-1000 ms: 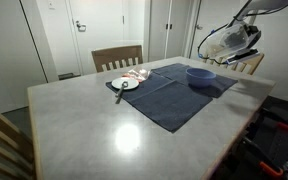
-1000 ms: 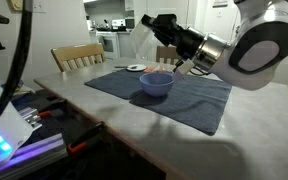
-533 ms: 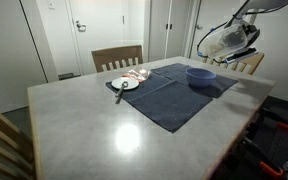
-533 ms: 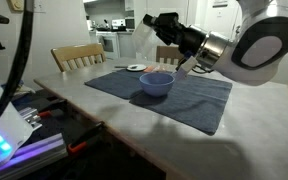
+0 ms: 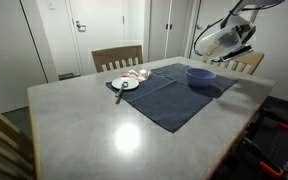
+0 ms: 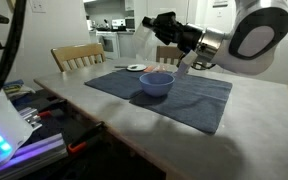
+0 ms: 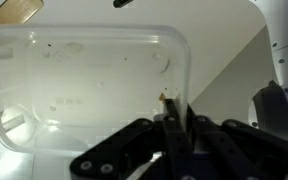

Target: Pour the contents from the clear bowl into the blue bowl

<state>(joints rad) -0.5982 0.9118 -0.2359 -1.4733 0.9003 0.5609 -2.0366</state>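
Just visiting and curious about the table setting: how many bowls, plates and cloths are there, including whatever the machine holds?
Bowls: 2, the blue bowl on the dark blue cloth and the clear bowl in the gripper.
Plates: 1, the white plate.
Cloths: 1, the dark blue cloth.
Total: 4.

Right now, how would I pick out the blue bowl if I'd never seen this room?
Find the grey table and the dark blue cloth spread on it. The blue bowl stands on that cloth, at the end nearest the robot arm. It is round, opaque and periwinkle, unlike the flat white plate at the cloth's other end or the see-through clear bowl held in the jaws.
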